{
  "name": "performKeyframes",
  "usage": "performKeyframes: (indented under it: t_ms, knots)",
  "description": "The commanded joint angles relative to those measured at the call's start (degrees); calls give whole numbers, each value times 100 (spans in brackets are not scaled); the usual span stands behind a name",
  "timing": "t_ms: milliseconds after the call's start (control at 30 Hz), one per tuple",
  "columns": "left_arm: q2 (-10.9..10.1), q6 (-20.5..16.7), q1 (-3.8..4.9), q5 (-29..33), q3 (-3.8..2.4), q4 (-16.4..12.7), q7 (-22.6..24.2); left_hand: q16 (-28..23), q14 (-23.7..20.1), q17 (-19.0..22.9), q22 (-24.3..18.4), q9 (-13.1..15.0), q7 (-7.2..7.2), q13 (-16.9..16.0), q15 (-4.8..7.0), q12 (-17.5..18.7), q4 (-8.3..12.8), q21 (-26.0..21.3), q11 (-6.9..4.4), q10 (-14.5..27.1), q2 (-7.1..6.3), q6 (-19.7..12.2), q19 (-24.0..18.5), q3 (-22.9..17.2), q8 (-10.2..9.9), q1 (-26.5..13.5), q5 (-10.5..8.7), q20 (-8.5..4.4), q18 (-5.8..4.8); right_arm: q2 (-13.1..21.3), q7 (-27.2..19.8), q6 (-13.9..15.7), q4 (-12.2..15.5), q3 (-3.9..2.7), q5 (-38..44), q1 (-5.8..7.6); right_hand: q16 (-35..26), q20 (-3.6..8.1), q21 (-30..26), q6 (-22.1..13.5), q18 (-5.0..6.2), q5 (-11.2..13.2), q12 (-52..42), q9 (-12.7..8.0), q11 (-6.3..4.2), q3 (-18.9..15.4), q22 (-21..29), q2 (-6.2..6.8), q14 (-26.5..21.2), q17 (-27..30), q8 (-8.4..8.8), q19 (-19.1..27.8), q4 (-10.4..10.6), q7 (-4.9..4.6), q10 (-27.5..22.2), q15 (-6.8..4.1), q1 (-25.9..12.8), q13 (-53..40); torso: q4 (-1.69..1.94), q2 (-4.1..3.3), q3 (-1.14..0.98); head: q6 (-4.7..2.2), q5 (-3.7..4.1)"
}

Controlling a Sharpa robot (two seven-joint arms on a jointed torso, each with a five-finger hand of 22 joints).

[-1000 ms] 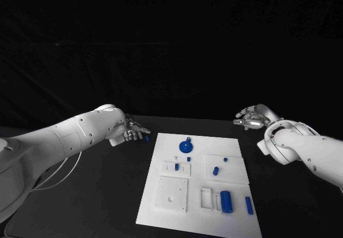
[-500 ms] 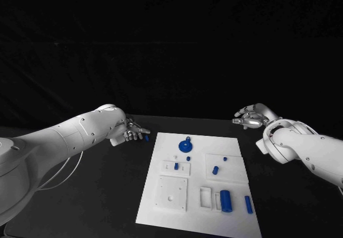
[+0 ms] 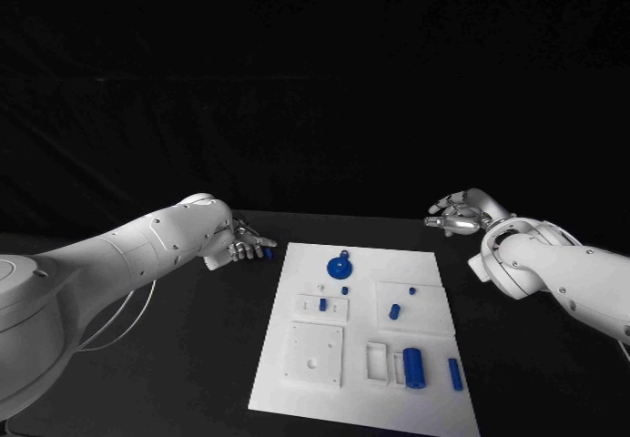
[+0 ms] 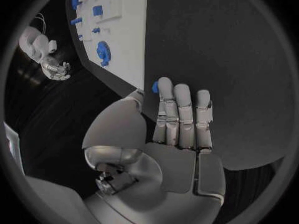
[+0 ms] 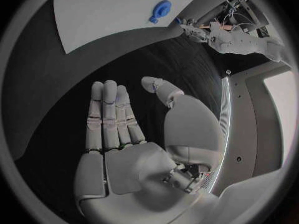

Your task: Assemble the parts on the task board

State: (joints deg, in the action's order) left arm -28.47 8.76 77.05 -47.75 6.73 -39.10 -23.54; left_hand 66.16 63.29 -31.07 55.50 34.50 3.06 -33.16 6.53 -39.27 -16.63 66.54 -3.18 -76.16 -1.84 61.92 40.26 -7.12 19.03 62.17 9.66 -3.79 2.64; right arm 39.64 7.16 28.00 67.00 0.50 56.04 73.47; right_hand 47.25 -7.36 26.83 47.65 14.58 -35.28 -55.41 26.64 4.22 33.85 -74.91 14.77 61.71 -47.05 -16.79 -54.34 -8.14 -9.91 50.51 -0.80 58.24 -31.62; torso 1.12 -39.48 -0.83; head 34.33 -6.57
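Observation:
The white task board [image 3: 361, 341] lies in the middle of the black table. On it sit a round blue disc [image 3: 340, 268], a thick blue cylinder [image 3: 415, 368], a blue bar [image 3: 455, 374] and several small blue pegs. My left hand [image 3: 241, 246] hovers just off the board's far left corner. A small blue part [image 4: 154, 87] lies on the table by one of its fingertips. The same part [image 3: 269, 254] shows at the fingertips in the head view. My right hand [image 3: 455, 217] is beyond the board's far right corner, fingers straight and close together, holding nothing.
White fixture blocks [image 3: 317, 353] with holes and slots stand on the near half of the board. Bare black tabletop [image 3: 171, 364] surrounds the board on both sides. In the right wrist view the board [image 5: 106, 15] and the disc [image 5: 161, 9] lie ahead of the palm.

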Motion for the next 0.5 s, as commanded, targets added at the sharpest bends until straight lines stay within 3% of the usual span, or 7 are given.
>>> performKeyframes:
  t_ms: [33, 67, 133, 167, 400, 500]
  knots:
    - [31, -48, -3, 107, -4, 46, 79, 23, -16, 9, 10, 1, -9, -10, 35, -16, -1, -39, -3, -23, -30, 43, 38, 65, -28, 117, 357, -839, 25, -4, -65, -49, 8, -2, 33, -2, -23, -21, -20, 3, 42, -23, -23, -7, 14, 6, -139, -60, -43, 3, 10, -2, -17, -54, -37, 7, -7, 5, 1, 0, -1, 3, 10]
    - [32, -120, -3, 172, -5, 56, 57, 25, -22, 10, 20, 9, -8, -13, 31, -18, 5, -43, -1, -18, -57, 46, 32, 97, -26, 190, 782, -835, 17, -1, -65, -47, 9, -2, 32, -2, -23, -21, -20, 3, 42, -23, -24, -7, 14, 6, -139, -60, -43, 3, 10, -2, -17, -54, -38, 8, -7, 6, 2, 1, 0, 3, 17]
    - [32, -163, -3, 187, -5, 66, 57, 21, -34, 14, 29, 13, -4, -13, 26, -14, 6, -51, 3, -2, -75, 39, 25, 145, -32, 224, 985, -832, 10, 3, -65, -46, 10, -2, 32, -2, -23, -21, -20, 3, 42, -23, -24, -7, 14, 5, -139, -60, -43, 3, 10, -2, -17, -54, -38, 8, -8, 6, 2, 3, 0, 1, 19]
    - [36, -169, -3, 228, -5, 84, 50, 11, -56, 19, 35, 13, 1, -12, 26, -5, 4, -57, 8, 30, -126, 15, 18, 175, -45, 238, 1200, -829, 4, 4, -65, -43, 11, -2, 32, -2, -23, -21, -20, 3, 42, -24, -24, -7, 14, 5, -139, -60, -43, 3, 10, -2, -17, -54, -38, 8, -9, 7, 2, 3, 0, 1, 19]
    - [76, -99, -3, 331, -5, 126, 60, 10, -70, 21, 41, 21, 3, -18, 24, -9, 0, -71, 9, 51, -133, 16, 8, 210, -44, 192, 1333, -826, -6, 8, -72, -33, 16, -2, 32, -2, -23, -21, -20, 3, 42, -27, -26, -7, 14, 4, -139, -60, -43, 3, 9, -2, -16, -54, -38, 8, -11, 9, 6, 5, 1, 14, 34]
    - [104, -84, -3, 334, -5, 155, 53, 20, -70, 16, 50, 33, -3, -28, 24, -25, 8, -76, 3, 45, -117, 32, 2, 211, -33, 211, 1475, -828, -7, 7, -74, -34, 19, -3, 32, -2, -22, -22, -20, 4, 42, -37, -28, -7, 14, 5, -139, -61, -43, 3, 9, -1, -16, -54, -38, 8, -13, 11, 8, 6, 0, 40, 56]
